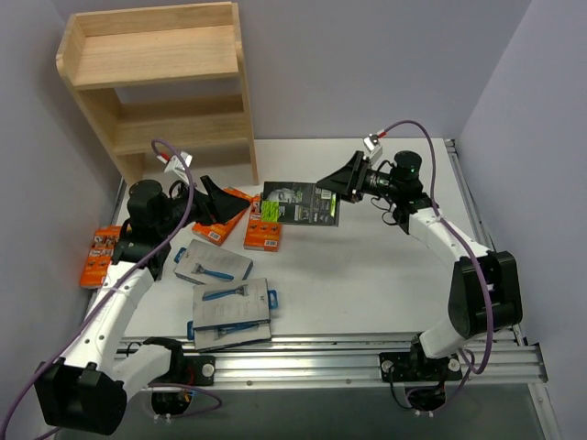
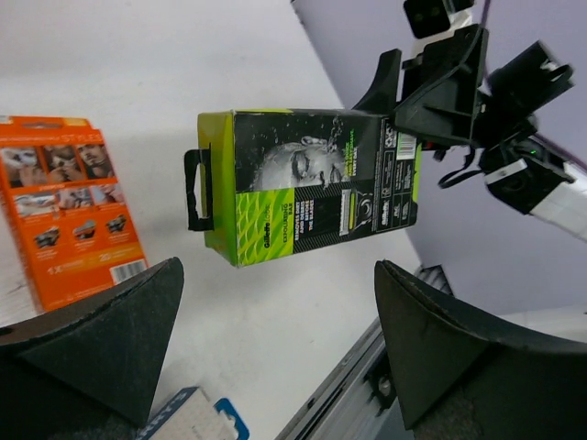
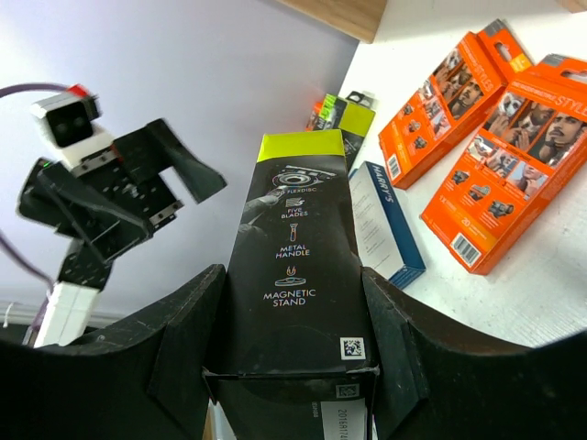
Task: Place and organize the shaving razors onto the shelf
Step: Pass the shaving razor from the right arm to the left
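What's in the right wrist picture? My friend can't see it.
The right gripper clamps a black razor box with a lime-green end, printed "five blades, metal handle, magnetic stand". Orange razor packs lie on the white table at right, and the left gripper hangs open at left.

The black box (image 3: 298,266) is showing "FIVE BLADES", "METAL HANDLE" and "MAGNETIC STAND". A grey pack (image 3: 385,220) is showing "HARRY'S", and an orange pack (image 3: 514,156) is showing "STYLE".

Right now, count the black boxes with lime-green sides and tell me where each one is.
2. One black box is held above the table in the right fingers. A second box lies farther back, beside the orange packs. Others may be hidden.
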`<state>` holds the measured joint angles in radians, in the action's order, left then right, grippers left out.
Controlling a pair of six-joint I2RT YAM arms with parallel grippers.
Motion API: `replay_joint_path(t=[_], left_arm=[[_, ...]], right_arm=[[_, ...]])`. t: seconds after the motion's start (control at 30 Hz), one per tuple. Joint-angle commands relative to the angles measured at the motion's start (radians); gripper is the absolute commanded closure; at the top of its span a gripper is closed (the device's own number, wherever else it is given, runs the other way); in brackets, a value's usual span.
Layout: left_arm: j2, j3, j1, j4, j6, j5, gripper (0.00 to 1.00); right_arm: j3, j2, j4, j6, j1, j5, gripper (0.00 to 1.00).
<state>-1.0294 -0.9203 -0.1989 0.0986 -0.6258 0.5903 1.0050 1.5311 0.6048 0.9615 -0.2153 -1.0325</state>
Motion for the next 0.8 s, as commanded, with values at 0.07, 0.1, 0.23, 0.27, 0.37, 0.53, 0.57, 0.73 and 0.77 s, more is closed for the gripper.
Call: replay_joint_path(t=[0.07, 0.1, 0.23, 0.27, 0.37, 0.53, 0.57, 0.73, 0.77], left_arm=[[-0.057, 0.067, 0.033, -0.304, -0.167, 0.181, 0.06], [-0.063, 0.078, 0.033, -0.322, -0.175, 0.184, 0.06], [-0.096, 0.120, 0.033, -0.410, -0.224, 0.198, 0.06], [-0.103, 0.120, 0.032, -0.424, -0.226, 0.200, 0.06], [-0.118, 0.117, 0.030, -0.444, -0.233, 0.197, 0.06], [-0.149, 0.136, 0.024, -0.584, -0.313, 0.212, 0.06], [-0.156, 0.143, 0.024, -0.623, -0.337, 0.223, 0.06], [-0.210, 0.187, 0.010, -0.848, -0.478, 0.249, 0.06], [-0.218, 0.192, 0.006, -0.881, -0.498, 0.256, 0.06]], right_arm=[[0.011, -0.071, 0.239, 0.123, 0.005, -0.103, 1.00], [0.001, -0.069, 0.263, 0.143, 0.004, -0.106, 1.00], [-0.020, -0.062, 0.423, 0.241, 0.005, -0.115, 1.00], [-0.026, -0.055, 0.455, 0.287, 0.005, -0.118, 1.00], [-0.055, -0.034, 0.623, 0.379, 0.005, -0.123, 1.00], [-0.088, 0.024, 0.953, 0.626, 0.004, -0.133, 1.00], [-0.088, 0.029, 0.980, 0.644, 0.004, -0.135, 1.00], [-0.086, 0.026, 0.989, 0.643, 0.002, -0.144, 1.00], [-0.085, 0.018, 0.975, 0.634, 0.002, -0.146, 1.00]])
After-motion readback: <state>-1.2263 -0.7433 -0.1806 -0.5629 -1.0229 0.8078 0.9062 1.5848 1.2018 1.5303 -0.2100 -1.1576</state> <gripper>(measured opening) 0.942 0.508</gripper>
